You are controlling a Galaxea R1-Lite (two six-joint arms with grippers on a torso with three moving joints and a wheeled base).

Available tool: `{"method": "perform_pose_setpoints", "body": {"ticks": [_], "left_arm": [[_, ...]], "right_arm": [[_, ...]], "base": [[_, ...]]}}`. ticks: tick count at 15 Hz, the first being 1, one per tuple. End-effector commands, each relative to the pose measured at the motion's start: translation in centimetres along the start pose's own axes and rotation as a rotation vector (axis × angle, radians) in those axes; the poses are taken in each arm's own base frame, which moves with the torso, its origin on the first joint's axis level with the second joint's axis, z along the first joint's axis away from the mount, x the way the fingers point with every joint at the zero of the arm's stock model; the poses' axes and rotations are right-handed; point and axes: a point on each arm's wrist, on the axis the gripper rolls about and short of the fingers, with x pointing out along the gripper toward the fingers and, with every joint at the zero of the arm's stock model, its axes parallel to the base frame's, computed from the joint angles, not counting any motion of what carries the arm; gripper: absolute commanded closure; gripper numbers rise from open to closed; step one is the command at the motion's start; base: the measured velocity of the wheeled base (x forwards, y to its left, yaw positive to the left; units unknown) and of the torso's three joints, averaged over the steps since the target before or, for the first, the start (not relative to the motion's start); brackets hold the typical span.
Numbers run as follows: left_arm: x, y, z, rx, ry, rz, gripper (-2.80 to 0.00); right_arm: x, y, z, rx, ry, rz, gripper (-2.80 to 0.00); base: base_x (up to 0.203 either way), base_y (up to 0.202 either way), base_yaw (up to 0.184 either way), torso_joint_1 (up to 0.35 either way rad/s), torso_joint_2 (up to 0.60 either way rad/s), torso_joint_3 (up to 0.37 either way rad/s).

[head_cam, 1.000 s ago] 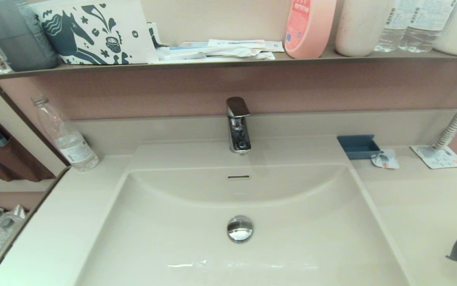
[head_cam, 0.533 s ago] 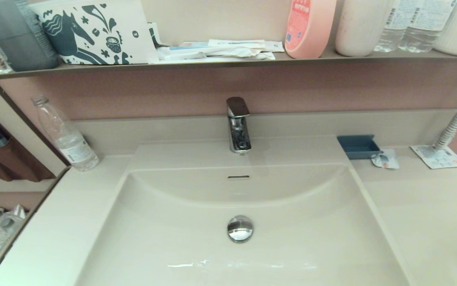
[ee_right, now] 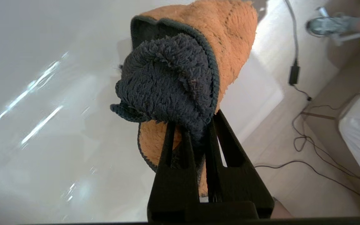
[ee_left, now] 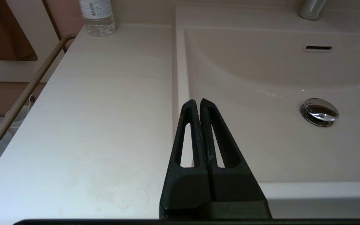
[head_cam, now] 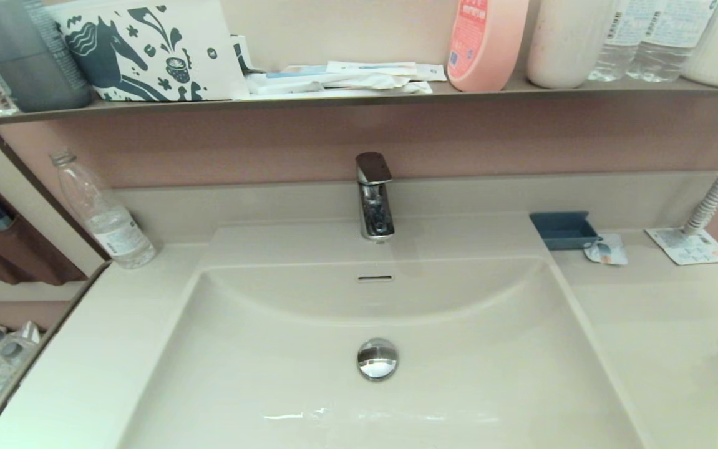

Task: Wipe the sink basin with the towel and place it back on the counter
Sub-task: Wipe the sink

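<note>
Right claw (ee_right: pixel 192 125) pinching the towel (ee_right: pixel 183 81), held bunched above the worktop (ee_right: pixel 42 93). Left claw (ee_left: pixel 197 101) pressed together, empty, parked at the sink basin (ee_left: pixel 261 78) left rim.

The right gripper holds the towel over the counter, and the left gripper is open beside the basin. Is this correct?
Not quite. The left gripper is shut, its fingers pressed together with nothing between them, as the left wrist view shows. The rest stands: the right gripper holds the towel over the counter, and the left gripper is beside the basin.
</note>
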Motion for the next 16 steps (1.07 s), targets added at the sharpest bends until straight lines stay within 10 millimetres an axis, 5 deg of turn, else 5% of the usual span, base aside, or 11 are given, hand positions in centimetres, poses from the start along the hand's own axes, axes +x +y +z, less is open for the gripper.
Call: {"method": "perform_pose_setpoints", "body": {"ticks": [1,11,12,16], "left_arm": [[0.0,0.0,0.0,0.000,-0.002,0.000,0.00],[0.0,0.0,0.0,0.000,-0.002,0.000,0.00],[0.0,0.0,0.0,0.000,0.000,0.000,0.00],[0.0,0.0,0.0,0.000,0.000,0.000,0.00]], "right_arm": [[2.1,-0.5,0.5,0.012,0.037,-0.048,0.00],[4.9,-0.2,1.3,0.015,0.069,-0.066,0.00],[4.9,-0.2,1.4,0.018,0.065,-0.063,-2.80],[4.1,-0.3,2.3,0.030,0.020,-0.056,-2.80]], "base": [[0.000,0.000,0.000,0.000,0.00,0.000],[0.000,0.000,0.000,0.000,0.00,0.000],[0.000,0.000,0.000,0.000,0.00,0.000],[0.000,0.000,0.000,0.000,0.00,0.000]]}}
